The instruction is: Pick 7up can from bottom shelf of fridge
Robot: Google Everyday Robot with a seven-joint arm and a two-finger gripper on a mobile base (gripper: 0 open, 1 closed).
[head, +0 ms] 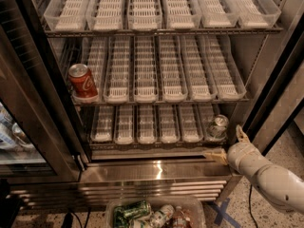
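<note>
The 7up can [218, 126] is a small silvery can with a shiny pull-tab top. It stands at the right end of the bottom shelf [156, 141] of the open fridge [156, 172], in the rightmost white slotted tray. My gripper [229, 145] is low at the right, just in front of and below the can. One tan finger [215, 155] lies over the steel ledge, the other [241, 134] points up to the right of the can. The fingers are spread apart and hold nothing. The white arm [270, 179] comes in from the lower right.
A red Coca-Cola can [82, 82] stands at the left of the middle shelf. The fridge's dark door frame [280, 94] is close on the gripper's right. A clear bin of cans and bottles [152, 213] sits on the floor below the louvred base.
</note>
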